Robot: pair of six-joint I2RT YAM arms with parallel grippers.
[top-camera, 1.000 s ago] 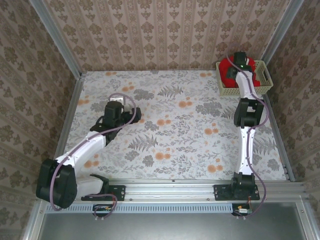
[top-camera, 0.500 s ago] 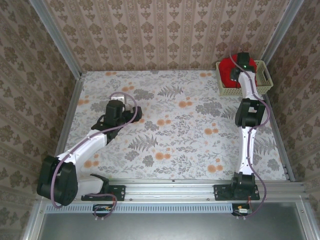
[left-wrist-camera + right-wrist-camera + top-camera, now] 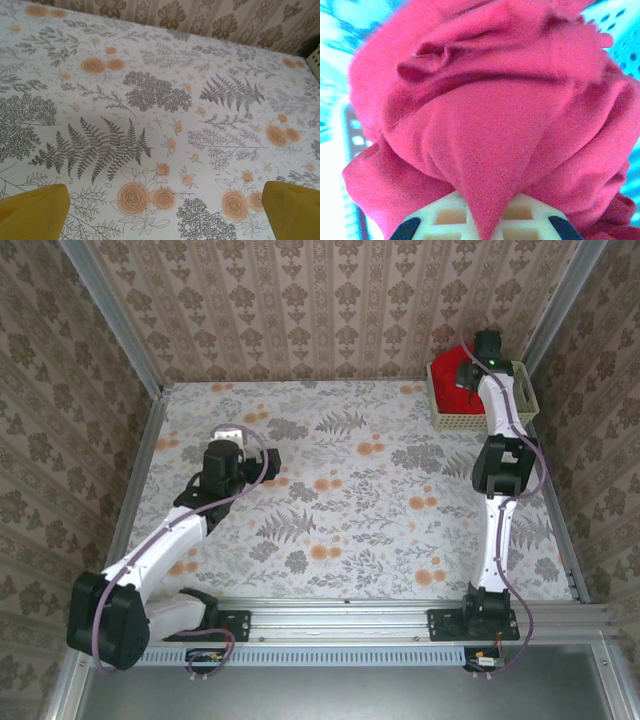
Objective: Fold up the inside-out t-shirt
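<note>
Walls of patterned wallpaper (image 3: 330, 310) close three sides of a floral-print tabletop (image 3: 380, 500), most of it bare, as I run the rig from a distance. The plain bright red cloth t-shirt (image 3: 450, 372) sits bunched in a pale cream perforated plastic basket (image 3: 455, 422) at the upper right of the overhead frame, tucked into the far corner. In its wrist view the right gripper (image 3: 482, 227) is pressed together on a peak of the red fabric, which gathers to a point between its jaws. The left gripper (image 3: 162, 215) hovers spread wide over the left half of the table, its yellow pads (image 3: 32, 210) holding nothing. I judge the shirt light, limp and unbreakable, but apt to trail and snag on the basket rim. A hem or shoulder seam would give a better hold for spreading, though I can pick out neither in the crumple. The open centre of the table offers ample room to lay it flat; the walls beside the basket leave little.
</note>
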